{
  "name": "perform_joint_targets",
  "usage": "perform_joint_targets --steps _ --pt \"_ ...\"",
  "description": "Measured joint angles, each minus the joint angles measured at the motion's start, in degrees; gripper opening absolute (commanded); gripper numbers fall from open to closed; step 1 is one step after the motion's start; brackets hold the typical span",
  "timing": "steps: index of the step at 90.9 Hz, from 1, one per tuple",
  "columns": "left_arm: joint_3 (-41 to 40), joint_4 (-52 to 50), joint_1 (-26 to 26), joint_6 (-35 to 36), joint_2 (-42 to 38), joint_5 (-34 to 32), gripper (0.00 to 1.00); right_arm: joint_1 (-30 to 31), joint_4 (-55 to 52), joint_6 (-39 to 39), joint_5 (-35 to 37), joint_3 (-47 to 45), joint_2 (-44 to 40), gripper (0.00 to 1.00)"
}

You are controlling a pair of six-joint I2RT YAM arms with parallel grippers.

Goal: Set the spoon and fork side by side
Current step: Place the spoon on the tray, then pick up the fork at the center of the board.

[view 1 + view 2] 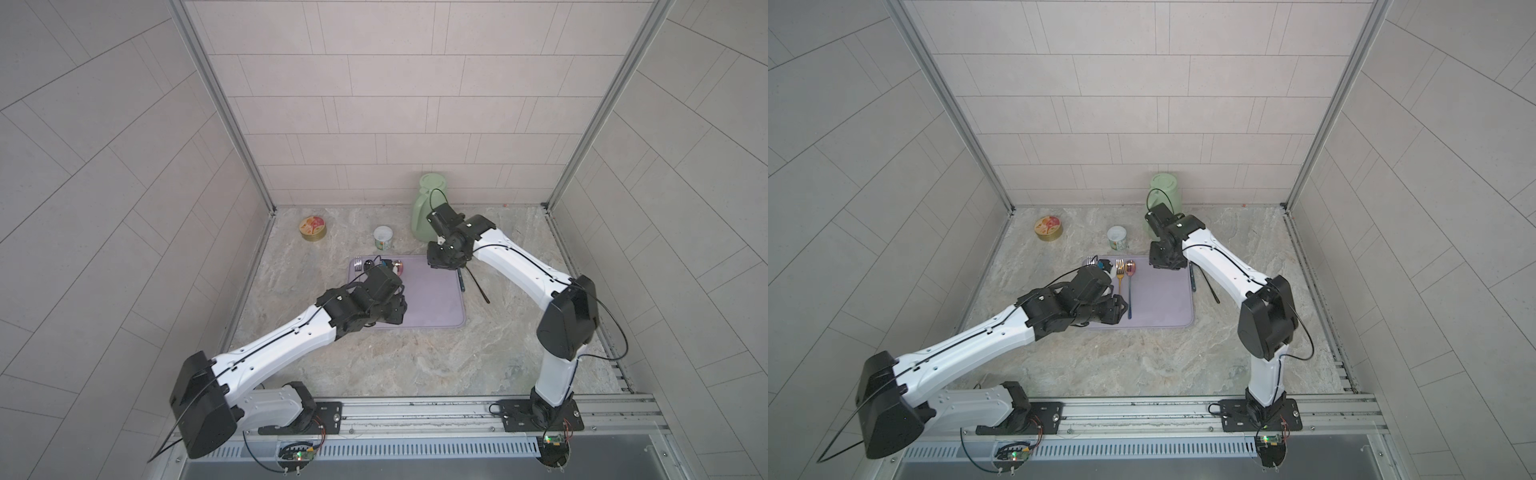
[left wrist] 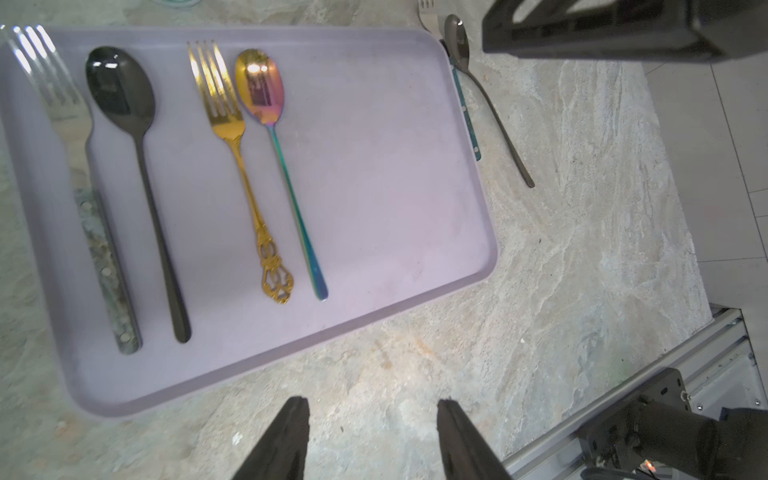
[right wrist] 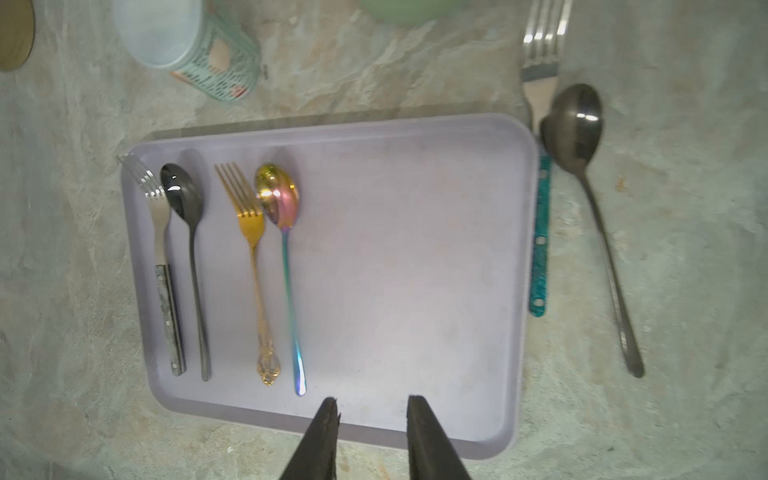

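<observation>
Lavender plastic forms the tray [image 3: 415, 291], over whose near edge the right gripper [image 3: 372, 405] is held, jaws parted and nothing between them. Ahead of it two pairs are laid on the tray: a silver fork [image 3: 160, 232] by a black spoon [image 3: 187, 199], and a gold fork [image 3: 253, 232] close beside a rainbow spoon [image 3: 286, 232]. Just off the tray, near this gripper, a teal-handled fork [image 3: 540, 232] lies on the stone counter [image 3: 415, 83], its neck touched by a grey spoon [image 3: 575, 124]. The left gripper [image 2: 372, 407] is likewise spread and empty. Beyond are a printed cup [image 3: 187, 37], a tin [image 1: 312, 229] and a green jug [image 1: 428, 199]; no writing can be read.
</observation>
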Motion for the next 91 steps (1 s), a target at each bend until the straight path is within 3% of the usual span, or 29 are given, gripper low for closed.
perform_joint_targets --steps 13,27,56,91 --pt "8.31 0.94 -2.40 0.72 9.29 0.70 0.49 -7.96 4.24 -2.73 0.00 -10.16 -4.33 0.30" --pt "13.35 1.29 -3.50 1.07 14.21 1.57 0.49 -13.03 7.48 -6.49 -0.63 -14.21 -2.91 0.30" --pt "15.61 0.92 -3.56 1.27 18.21 2.19 0.49 -13.73 11.72 -11.41 -2.19 -13.14 9.22 0.29" --pt "15.58 0.92 -3.56 1.25 18.21 3.19 0.49 -13.97 13.68 -12.55 -4.17 -12.52 11.41 0.32"
